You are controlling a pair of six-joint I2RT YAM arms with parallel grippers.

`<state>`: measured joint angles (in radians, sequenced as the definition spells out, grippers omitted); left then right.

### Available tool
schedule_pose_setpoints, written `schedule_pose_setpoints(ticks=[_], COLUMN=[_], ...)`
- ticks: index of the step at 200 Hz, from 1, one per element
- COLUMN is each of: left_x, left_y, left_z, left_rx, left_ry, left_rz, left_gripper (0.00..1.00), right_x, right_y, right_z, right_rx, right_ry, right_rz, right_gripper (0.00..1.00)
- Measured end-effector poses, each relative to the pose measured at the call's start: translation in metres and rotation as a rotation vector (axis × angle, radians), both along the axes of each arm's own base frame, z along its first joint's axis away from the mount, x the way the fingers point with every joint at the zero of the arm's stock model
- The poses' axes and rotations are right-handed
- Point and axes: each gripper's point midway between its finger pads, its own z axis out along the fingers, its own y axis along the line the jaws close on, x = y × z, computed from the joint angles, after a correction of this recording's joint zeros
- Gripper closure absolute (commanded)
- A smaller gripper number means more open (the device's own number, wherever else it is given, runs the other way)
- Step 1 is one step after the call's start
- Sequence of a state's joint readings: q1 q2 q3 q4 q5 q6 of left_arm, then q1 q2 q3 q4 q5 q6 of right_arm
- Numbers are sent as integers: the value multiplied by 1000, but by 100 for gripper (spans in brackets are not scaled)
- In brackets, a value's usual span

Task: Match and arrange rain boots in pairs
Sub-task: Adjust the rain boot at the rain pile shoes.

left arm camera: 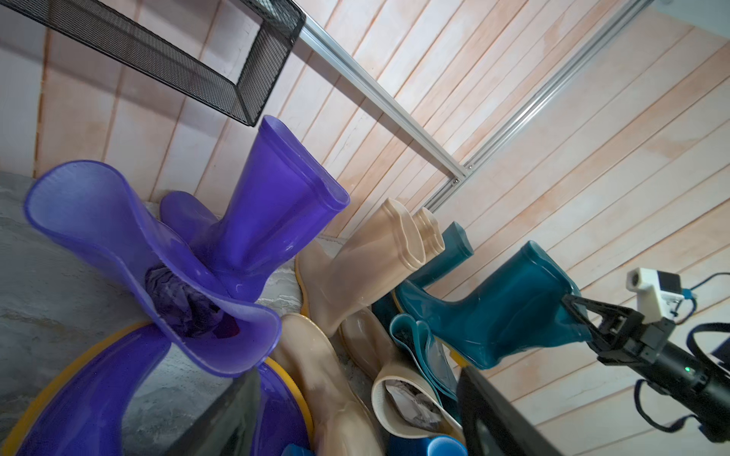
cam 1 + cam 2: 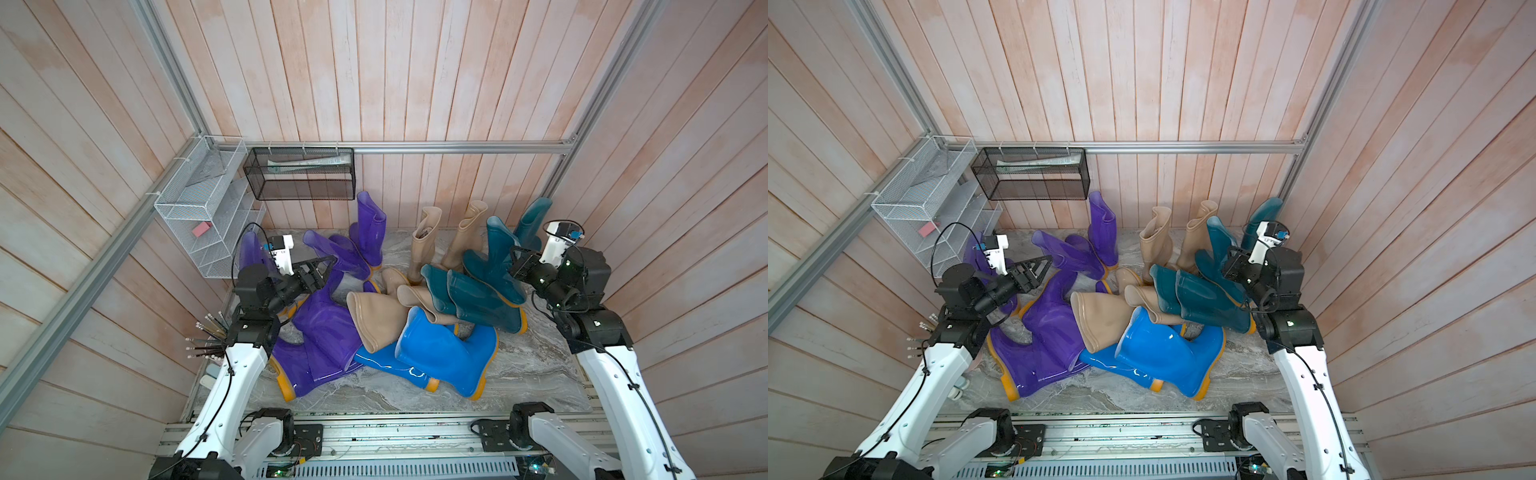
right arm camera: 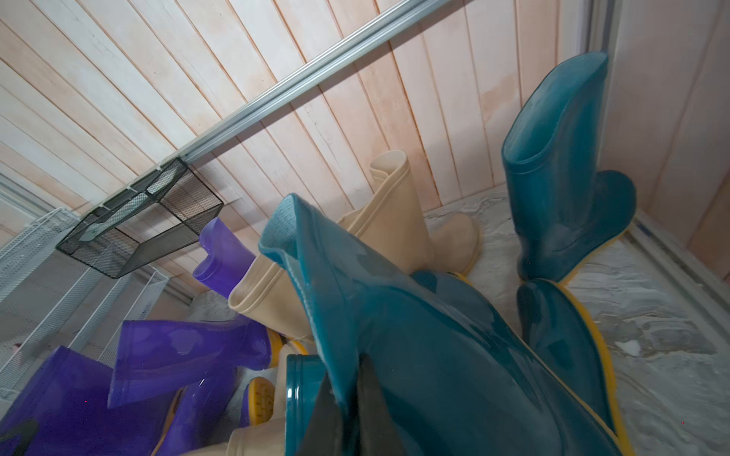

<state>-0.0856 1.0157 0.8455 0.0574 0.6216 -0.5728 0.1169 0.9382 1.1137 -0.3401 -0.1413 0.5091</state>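
- Heap of rain boots on marbled floor in both top views: purple toward the left arm, beige and bright blue mid-floor, dark teal toward the right arm.
- Same views: one purple boot, two beige boots and a teal corner boot stand upright along the back wall. Another purple one stands by the white wire shelf, behind the left arm. The others lie tipped or stacked.
- Same views: the left gripper hangs over the lying purple ones, apparently touching none, though this angle is poor. The right gripper sits at the shaft rim of a tilted teal boot.
- Left wrist view: this arm's fingers are spread wide with nothing gripped. A flared purple shaft with crumpled paper inside is just ahead. Beyond it, the right gripper pinches the teal boot at its rim.
- Right wrist view: the fingers are clamped together on the teal boot rim, and its shaft leans in front of the beige boots. The corner boot stands upright near the wall.
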Motion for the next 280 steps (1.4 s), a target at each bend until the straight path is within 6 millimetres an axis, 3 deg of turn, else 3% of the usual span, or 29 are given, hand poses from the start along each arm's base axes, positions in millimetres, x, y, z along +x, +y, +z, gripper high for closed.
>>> schedule_pose_setpoints(ticks=[19,41,61,75,94,116,135,152,181,216,264,280], left_x=[-9,-29,-35,-39,-49,-48,-37,-29,-24,-34,-42,-41], left_y=[-42,-105,-156,-195,-245,-286,-303,-313,-332,-349,-361,-363], left_z=[11,46,78,88,73,30,-2,-15,-4,16,3,-2], left_rx=[30,31,4,-3,2,42,80,93,73,48,74,86], left_ry=[-17,-91,-155,-199,-219,-186,-156,-156,-217,-305,-334,-338], left_rz=[-107,-260,-353,-407,-483,-535,-544,-548,-562,-604,-647,-646], left_gripper=[20,20,17,16,14,11,9,9,9,13,25,35], right_x=[3,1,0,1,3,5,6,6,6,6,7,8], right_y=[14,26,30,31,32,33,33,33,35,37,39,40], right_z=[-4,-2,-3,-6,-9,-7,-3,-2,-1,-3,-3,-4], right_rx=[20,32,59,84,129,169,189,201,217,222,228,231], right_ry=[12,3,-10,-11,-15,-30,-39,-45,-46,-41,-43,-41], right_rz=[52,97,110,109,103,99,96,97,102,115,123,129], right_gripper=[100,100,100,100,100,100,100,100,100,100,100,100])
